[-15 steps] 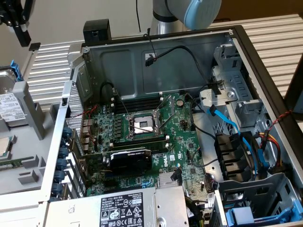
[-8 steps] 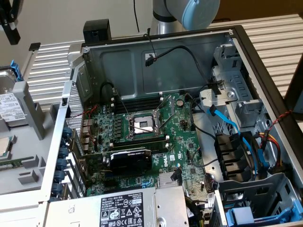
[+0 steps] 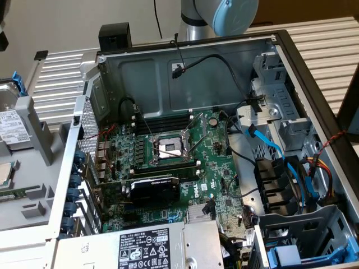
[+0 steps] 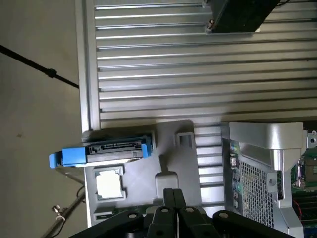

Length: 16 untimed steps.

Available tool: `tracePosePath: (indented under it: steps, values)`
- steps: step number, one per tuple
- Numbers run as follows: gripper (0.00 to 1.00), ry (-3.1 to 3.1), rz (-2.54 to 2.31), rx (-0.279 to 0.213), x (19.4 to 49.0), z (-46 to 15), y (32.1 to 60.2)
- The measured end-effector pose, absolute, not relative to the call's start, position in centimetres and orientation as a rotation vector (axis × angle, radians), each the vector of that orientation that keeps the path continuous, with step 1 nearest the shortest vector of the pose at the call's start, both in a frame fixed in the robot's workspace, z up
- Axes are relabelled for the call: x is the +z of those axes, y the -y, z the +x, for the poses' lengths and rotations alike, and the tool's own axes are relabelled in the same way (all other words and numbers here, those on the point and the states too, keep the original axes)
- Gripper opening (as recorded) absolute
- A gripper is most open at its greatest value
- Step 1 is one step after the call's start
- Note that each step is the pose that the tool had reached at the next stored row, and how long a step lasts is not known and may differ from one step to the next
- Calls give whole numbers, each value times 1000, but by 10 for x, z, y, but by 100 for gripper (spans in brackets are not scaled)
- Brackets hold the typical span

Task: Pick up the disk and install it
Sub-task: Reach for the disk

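**benchrat:** So which step is this? The disk (image 4: 106, 151) isn't in the case (image 3: 314, 78) yet. It's parked in the grey tray (image 4: 171, 148) right at the counter (image 4: 198, 74) edge, the side where the floor starts. It looks to be standing on its edge, connector side facing the wrist camera, with the blue carrier frame around it. In the exterior view it's at the far left, (image 3: 10, 120), outside the case wall.

**torx_nine:** Yep, I'd call it the pick-up step, barely started. The claw (image 4: 173, 192) hangs over the tray, fingers pressed tight together with nothing between them. It isn't touching anything either, and the disk sits off to one side of it, near but clearly apart.

**benchrat:** So an empty, closed claw. Not much use for grabbing like that.

**torx_nine:** My guess is the pick-up calls for the fingers to spread first, then line up over the carrier so they close across the disk's flat faces, not its ends. There's also a processor chip (image 4: 109, 184) lying in the tray just beside the disk, so the approach has to stay off that.

**benchrat:** And the install spot?

**torx_nine:** Probably the drive cage with blue rails (image 3: 303, 246) at the case's near corner on the exterior view's right, beyond the power supply (image 3: 146, 246). Can't tell which slot. It's well apart from the disk, on the far side of the case from it.
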<state>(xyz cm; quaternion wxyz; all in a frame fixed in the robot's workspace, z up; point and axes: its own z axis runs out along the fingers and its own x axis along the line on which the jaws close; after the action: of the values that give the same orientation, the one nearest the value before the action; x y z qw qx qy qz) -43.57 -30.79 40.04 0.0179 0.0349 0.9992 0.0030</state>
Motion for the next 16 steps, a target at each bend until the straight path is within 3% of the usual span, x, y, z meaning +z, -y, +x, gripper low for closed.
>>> tracePosePath:
  steps: [16]
  values:
    - [11,-3104,108,9,400,-502,291]
